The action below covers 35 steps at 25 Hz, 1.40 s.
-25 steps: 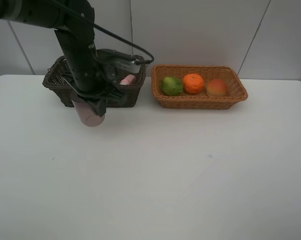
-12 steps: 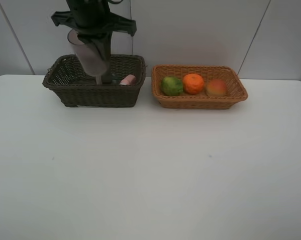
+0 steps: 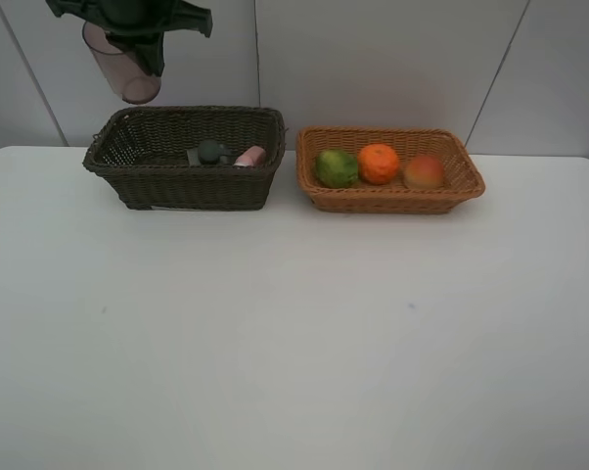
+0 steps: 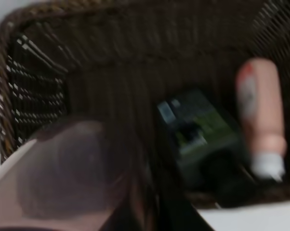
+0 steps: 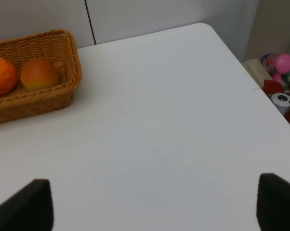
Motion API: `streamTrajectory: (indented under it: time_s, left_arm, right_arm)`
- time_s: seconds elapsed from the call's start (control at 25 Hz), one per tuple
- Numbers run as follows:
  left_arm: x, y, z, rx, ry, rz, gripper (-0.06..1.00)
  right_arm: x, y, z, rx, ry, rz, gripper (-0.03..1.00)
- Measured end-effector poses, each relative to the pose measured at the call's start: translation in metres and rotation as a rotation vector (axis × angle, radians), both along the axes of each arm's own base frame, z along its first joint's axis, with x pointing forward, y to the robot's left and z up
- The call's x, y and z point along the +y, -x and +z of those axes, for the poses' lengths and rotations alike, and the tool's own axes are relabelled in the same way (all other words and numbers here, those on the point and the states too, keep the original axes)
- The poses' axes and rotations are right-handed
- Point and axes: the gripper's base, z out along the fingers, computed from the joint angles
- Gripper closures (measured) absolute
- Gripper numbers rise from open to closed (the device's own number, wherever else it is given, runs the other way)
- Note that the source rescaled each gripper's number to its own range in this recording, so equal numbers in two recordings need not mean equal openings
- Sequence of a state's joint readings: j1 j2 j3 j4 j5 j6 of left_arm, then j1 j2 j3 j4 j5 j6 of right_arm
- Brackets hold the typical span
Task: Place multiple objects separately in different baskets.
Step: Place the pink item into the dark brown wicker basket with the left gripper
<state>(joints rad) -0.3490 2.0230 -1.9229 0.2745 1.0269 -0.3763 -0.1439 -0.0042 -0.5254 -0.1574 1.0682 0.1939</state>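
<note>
Overhead, the left end effector [image 3: 130,44] hangs high above the back-left corner of the dark basket [image 3: 182,186], clamped on the pink cup [image 3: 124,70]. The cup is tilted, its closed end pointing down toward the basket, clear of the rim. In the left wrist view the cup [image 4: 63,178] is blurred and fills the near corner, with the dark basket [image 4: 34,86] interior below it.

Inside the dark basket lie two items: the dark bottle [image 3: 209,152] and the pink bottle [image 3: 250,155], just beside each other near the front wall. The left wrist view shows the dark bottle [image 4: 195,132] lying flat with a green label and the pink bottle [image 4: 260,118] lying next to it, white cap toward the wall.

The tan basket [image 3: 392,201] sits just right of the dark one, apart from it. It holds the green fruit [image 3: 336,167], the orange [image 3: 379,164] and the red-orange fruit [image 3: 424,171] in a row, the first two touching.

The right end effector [image 5: 154,204] shows only two dark fingertips [image 5: 33,202] set wide apart over bare desk [image 5: 159,125], holding nothing. Its view catches the tan basket [image 5: 63,91] end with the orange [image 5: 1,76] and red-orange fruit [image 5: 39,73].
</note>
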Motion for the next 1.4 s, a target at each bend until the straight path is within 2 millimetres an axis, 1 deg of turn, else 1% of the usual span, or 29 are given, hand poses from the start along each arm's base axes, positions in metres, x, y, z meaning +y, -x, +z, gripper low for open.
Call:
streamTrajectory:
  time_s: [0.16, 0.2, 0.36, 0.6, 0.68, 0.72, 0.92, 1.0, 1.28, 1.32, 1.36, 1.4]
  left_arm:
    - [0.012, -0.016, -0.014, -0.032, 0.010, 0.019, 0.94]
    - [0.012, -0.016, -0.014, -0.032, 0.010, 0.019, 0.94]
    - [0.014, -0.031, -0.045, -0.005, 0.003, 0.023, 0.94]
    - [0.008, -0.045, -0.095, 0.059, 0.005, 0.015, 0.94]
    - [0.006, -0.050, -0.119, 0.087, 0.002, 0.011, 0.94]
    - [0.005, -0.051, -0.127, 0.100, 0.003, 0.011, 0.94]
    - [0.004, -0.054, -0.152, 0.141, 0.007, 0.016, 0.94]
    - [0.005, -0.055, -0.157, 0.145, 0.005, 0.014, 0.94]
    - [0.004, -0.056, -0.158, 0.140, 0.048, -0.002, 0.94]
    - [0.004, -0.056, -0.159, 0.143, 0.055, -0.005, 0.92]
    - [0.004, -0.056, -0.159, 0.145, 0.060, -0.008, 0.88]
    - [0.004, -0.056, -0.159, 0.146, 0.058, -0.013, 0.80]
  right_arm:
    - [0.000, 0.000, 0.000, 0.000, 0.000, 0.000, 0.11]
    - [0.000, 0.000, 0.000, 0.000, 0.000, 0.000, 0.11]
    - [0.000, 0.000, 0.000, 0.000, 0.000, 0.000, 0.11]
    - [0.000, 0.000, 0.000, 0.000, 0.000, 0.000, 0.11]
    - [0.000, 0.000, 0.000, 0.000, 0.000, 0.000, 0.11]
    - [0.000, 0.000, 0.000, 0.000, 0.000, 0.000, 0.11]
    - [0.000, 0.000, 0.000, 0.000, 0.000, 0.000, 0.11]
    - [0.000, 0.000, 0.000, 0.000, 0.000, 0.000, 0.11]
    - [0.000, 0.000, 0.000, 0.000, 0.000, 0.000, 0.11]
    - [0.000, 0.000, 0.000, 0.000, 0.000, 0.000, 0.11]
    - [0.000, 0.000, 0.000, 0.000, 0.000, 0.000, 0.11]
    - [0.000, 0.000, 0.000, 0.000, 0.000, 0.000, 0.11]
